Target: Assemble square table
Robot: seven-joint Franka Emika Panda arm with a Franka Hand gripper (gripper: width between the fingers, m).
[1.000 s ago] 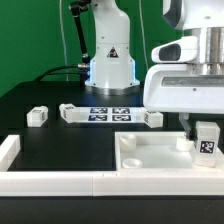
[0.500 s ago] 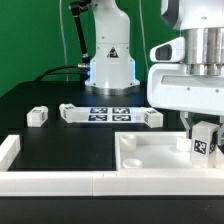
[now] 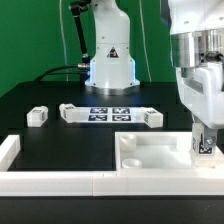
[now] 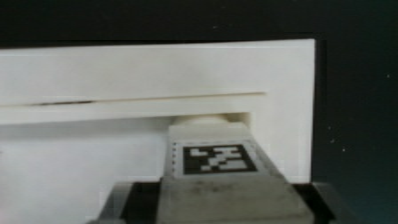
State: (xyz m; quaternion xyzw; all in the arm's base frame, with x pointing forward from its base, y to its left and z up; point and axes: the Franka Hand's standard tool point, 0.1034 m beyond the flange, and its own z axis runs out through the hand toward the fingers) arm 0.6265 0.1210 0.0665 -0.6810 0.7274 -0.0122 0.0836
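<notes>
White plastic square slab [image 3: 150, 158] lies flat on the black table [image 3: 60, 150], rimmed face up, at the exterior view's right, just behind the long white border rail [image 3: 50, 182]. Two-finger gripper [image 3: 202, 130] is clamped on one short white tagged leg [image 3: 206, 147]. The leg stands upright, long axis vertical, lower end in the slab's near right corner. It touches the slab. In the wrist view the leg [image 4: 219, 160] shows its tag, with the slab [image 4: 143, 80] beyond. Three loose legs [image 3: 37, 116] lie well apart from the slab.
</notes>
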